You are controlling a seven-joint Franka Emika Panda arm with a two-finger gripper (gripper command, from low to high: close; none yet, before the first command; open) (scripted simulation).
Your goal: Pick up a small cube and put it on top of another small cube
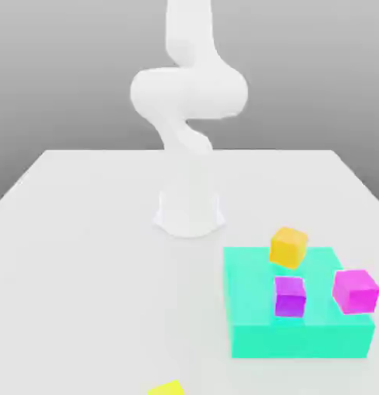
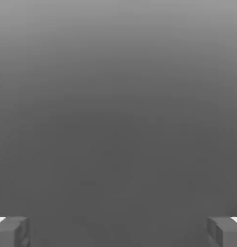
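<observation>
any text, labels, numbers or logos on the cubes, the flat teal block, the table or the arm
None: no word, number, label or logo can be read.
Small orange-amber cube: plain faces.
Small purple cube: plain.
Small magenta-pink cube: plain.
Small lemon-yellow cube: plain on the part in view.
Flat teal block: unmarked.
White table and white robot arm: unmarked.

I can read no text, no label, no number and no sign on anything in front of me; every surface here is plain.
</observation>
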